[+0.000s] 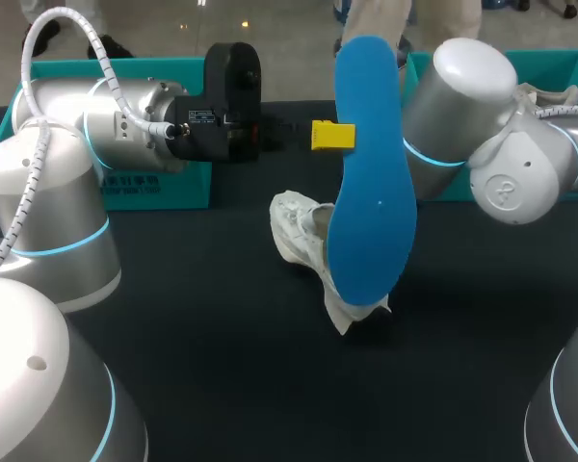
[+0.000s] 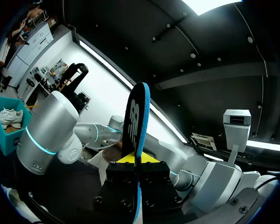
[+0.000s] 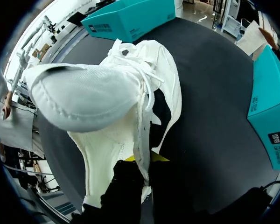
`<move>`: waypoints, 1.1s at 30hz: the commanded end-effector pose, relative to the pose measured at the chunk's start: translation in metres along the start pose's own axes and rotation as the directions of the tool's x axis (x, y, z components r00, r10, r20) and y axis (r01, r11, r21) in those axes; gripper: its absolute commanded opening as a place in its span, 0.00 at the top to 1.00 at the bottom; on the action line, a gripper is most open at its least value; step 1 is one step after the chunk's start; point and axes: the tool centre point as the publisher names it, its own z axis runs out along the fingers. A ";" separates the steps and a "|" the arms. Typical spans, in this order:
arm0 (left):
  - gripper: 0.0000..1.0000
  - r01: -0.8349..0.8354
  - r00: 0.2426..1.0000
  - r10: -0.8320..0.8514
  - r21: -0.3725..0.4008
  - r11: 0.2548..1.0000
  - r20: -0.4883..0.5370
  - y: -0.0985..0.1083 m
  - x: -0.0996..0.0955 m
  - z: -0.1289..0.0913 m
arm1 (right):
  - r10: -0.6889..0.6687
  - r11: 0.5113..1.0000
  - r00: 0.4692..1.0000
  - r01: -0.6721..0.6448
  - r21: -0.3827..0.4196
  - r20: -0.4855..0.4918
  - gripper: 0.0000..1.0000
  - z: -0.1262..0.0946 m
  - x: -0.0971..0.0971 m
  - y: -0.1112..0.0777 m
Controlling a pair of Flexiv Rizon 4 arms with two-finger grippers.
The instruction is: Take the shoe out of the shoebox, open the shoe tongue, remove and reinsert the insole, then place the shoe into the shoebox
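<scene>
Insole (image 1: pixel 366 173) out of shoe, upright over mid-bench, clamped edge-on by left fingers (image 1: pixel 329 136). Right fingers (image 3: pixel 159 158) pinching white shoe (image 3: pixel 130 93) by an upper edge, just left of insole. Probably between removal and reinsertion; next calls for lining insole's end with shoe opening.

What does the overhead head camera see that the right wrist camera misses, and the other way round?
Only the head view shows the blue insole, held upright in the left gripper in front of the shoe. Only the right wrist view shows the right gripper shut on the edge of the shoe's opening; the head view hides it behind the insole. Both show the white shoe, the teal shoeboxes and the dark table.
</scene>
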 end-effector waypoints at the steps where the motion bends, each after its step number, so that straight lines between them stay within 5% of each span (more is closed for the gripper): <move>1: 1.00 -0.001 1.000 0.001 0.001 1.000 0.000 0.001 0.000 0.000 | 0.000 1.000 1.000 0.000 -0.013 0.001 1.00 -0.003 0.000 -0.004; 11: 1.00 -0.001 1.000 0.001 0.001 1.000 0.000 0.001 0.000 0.000 | 0.195 0.977 0.980 -0.198 -0.074 -0.047 1.00 -0.012 -0.003 -0.006; 33: 1.00 -0.001 1.000 0.001 0.001 1.000 0.000 0.001 0.000 0.000 | 0.408 0.909 0.911 -0.411 -0.066 -0.056 1.00 0.017 -0.010 -0.009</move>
